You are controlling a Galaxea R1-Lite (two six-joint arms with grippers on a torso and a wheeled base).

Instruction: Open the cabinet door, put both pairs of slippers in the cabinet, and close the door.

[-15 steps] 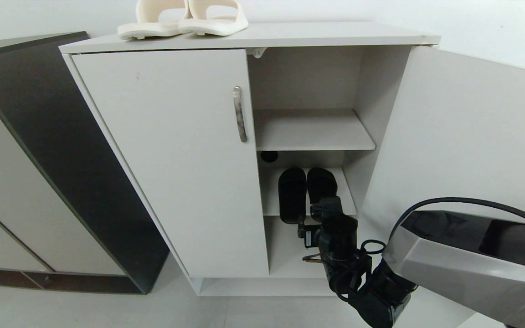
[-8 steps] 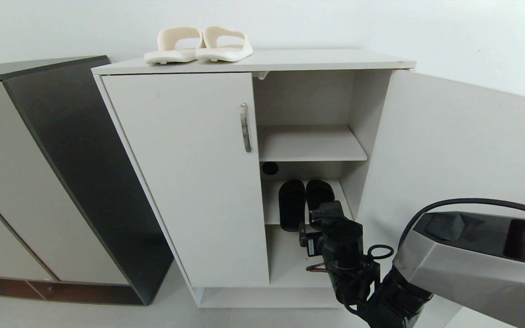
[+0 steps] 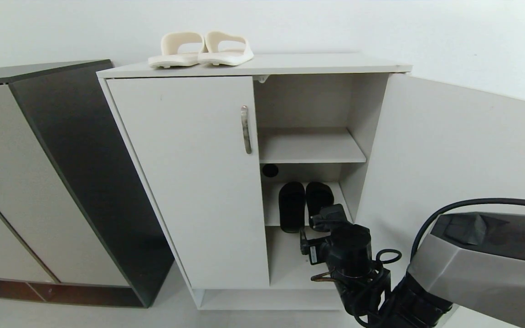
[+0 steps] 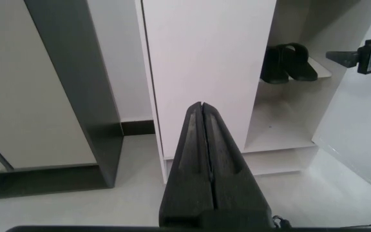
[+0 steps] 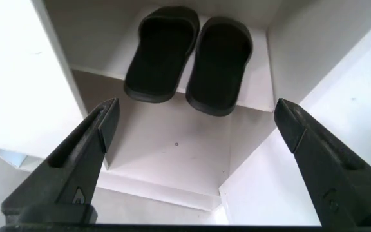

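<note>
One black slipper pair (image 3: 306,205) shelved; right gripper (image 5: 196,109) spread, left gripper (image 4: 201,109) pressed together. Cream slippers (image 3: 201,49) on cabinet top (image 3: 335,64) may slide off if nudged.

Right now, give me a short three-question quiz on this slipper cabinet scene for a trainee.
1. True or false: the black slippers lie on a shelf inside the cabinet.
2. Where is the cream pair of slippers? A: on the cabinet top. B: on the floor. C: on the upper shelf.
3. Fill in: the right gripper is ___.
Key: 1 true; 2 A; 3 open.
</note>
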